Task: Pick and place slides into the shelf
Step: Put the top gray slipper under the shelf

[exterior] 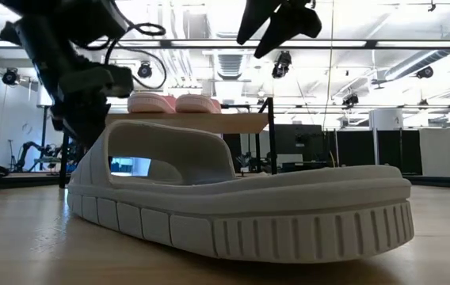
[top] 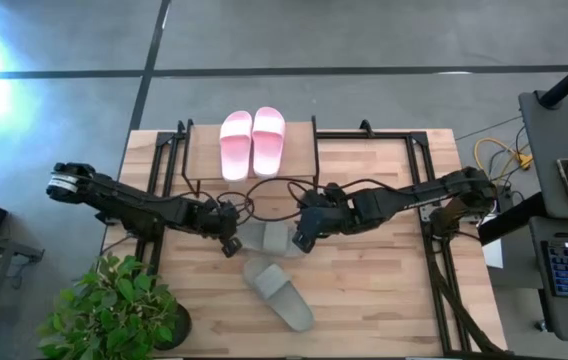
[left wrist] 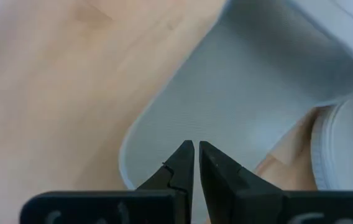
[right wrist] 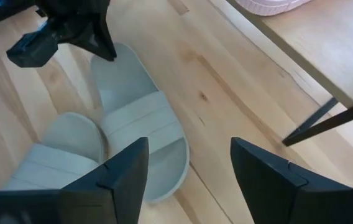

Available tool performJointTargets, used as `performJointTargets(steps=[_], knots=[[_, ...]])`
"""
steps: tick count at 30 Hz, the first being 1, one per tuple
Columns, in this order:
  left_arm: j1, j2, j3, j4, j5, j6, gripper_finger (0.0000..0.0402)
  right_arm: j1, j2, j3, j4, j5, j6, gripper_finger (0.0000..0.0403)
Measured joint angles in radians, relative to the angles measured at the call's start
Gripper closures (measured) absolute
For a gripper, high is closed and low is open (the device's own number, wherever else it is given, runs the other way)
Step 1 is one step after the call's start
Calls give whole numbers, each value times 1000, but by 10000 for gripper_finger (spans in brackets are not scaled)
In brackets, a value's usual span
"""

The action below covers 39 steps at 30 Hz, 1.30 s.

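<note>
The left tool [top: 230,240] hangs low over the middle of the tabletop [top: 384,290], its two dark fingers [left wrist: 183,168] pressed almost together and gripping nothing. It sits at the left end of one grey-green slide [top: 267,237], just above that slide's footbed [left wrist: 238,106].

The right tool [top: 302,238] hovers at the other end of the same slide, fingers [right wrist: 260,171] about half open and empty. From its wrist camera, that slide [right wrist: 140,121] lies flat on the wood below, with the left tool [right wrist: 71,28] at its far end.

The second grey-green slide [top: 279,293] lies nearer the front edge of the tabletop, angled, its end touching or overlapping the first one. In the table-level view this slide [exterior: 233,198] fills the foreground.

The small shelf [top: 204,150] stands at the far side of the tabletop, left of centre. The pale pink pair [top: 252,142] rests side by side on its light wood top.

A potted plant [top: 114,310] sits at the near left corner.
</note>
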Motion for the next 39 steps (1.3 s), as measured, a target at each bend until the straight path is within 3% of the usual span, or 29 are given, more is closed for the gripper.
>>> performJointTargets(steps=[12, 18, 21, 26, 30, 36, 39], knots=[[-19, 45, -108, 63, 50, -18, 391, 0, -1, -1, -62, 0, 13, 188], [-98, 17, -92, 149, 161, -158, 391, 0, -1, -1, -89, 0, 13, 188], [-145, -5, -68, 211, 153, -160, 391, 0, -1, -1, -166, -6, 16, 188], [-200, -10, -61, 186, 145, -176, 391, -15, -1, -52, -284, -179, 105, 193], [-214, -15, -58, 178, 138, -190, 391, -36, -1, -173, -130, -269, 163, 236], [-214, -20, -36, 128, 129, -196, 391, -89, -2, -381, 238, -375, 271, 370], [-215, -27, -36, 109, 105, -213, 391, -101, -1, -464, 325, -390, 349, 387]])
